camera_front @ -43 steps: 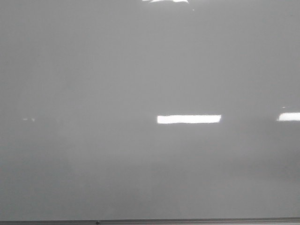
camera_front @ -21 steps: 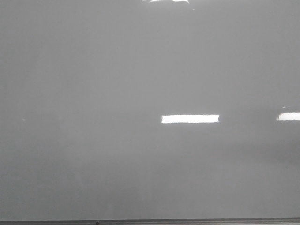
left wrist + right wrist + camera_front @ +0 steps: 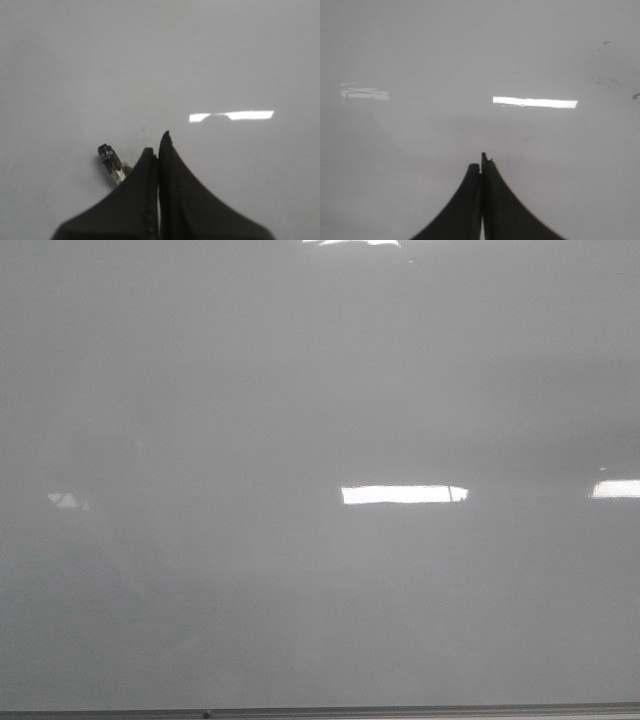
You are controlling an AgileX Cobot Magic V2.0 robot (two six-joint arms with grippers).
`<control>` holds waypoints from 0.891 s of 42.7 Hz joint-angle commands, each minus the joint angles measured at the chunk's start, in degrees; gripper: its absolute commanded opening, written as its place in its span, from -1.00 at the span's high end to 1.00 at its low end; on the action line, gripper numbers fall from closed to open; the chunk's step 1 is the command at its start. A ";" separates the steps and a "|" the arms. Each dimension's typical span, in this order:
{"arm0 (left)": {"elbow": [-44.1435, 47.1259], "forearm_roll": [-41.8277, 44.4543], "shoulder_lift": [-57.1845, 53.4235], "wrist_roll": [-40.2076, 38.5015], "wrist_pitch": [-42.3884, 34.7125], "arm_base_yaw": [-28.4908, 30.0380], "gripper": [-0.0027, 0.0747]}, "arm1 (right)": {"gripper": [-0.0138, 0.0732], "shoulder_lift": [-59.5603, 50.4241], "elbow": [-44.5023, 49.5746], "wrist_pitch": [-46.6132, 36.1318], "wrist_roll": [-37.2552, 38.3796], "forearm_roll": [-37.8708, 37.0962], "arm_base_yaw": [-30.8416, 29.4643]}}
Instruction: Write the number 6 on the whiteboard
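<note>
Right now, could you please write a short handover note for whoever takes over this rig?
Left pincer: shut, with a small dark tip, seemingly a marker, sticking out beside its fingers; whether it is actually clamped cannot be told. It faces the whiteboard.
Right pincer: shut, nothing seen in it, also facing the whiteboard.
Whiteboard: the front view shows only bright light reflections and the thin bottom frame edge; no pincer appears there.
Done: nothing written; no stroke of the 6 shows in any view.
Left: draw the whole 6.
</note>
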 commanded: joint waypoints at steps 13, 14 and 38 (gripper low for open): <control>-1.71 0.00 2.56 -0.53 -2.68 -0.25 -0.09 | -0.29 3.88 -2.62 -3.42 -0.15 0.14 -0.22; -1.71 0.00 2.56 -0.53 -2.68 -0.25 -0.25 | -0.39 3.88 -2.62 -3.42 -0.15 0.14 -0.22; -5.56 -2.70 28.85 -14.42 -2.74 5.55 -0.53 | -0.70 3.88 -2.52 -3.49 -0.15 0.14 -0.22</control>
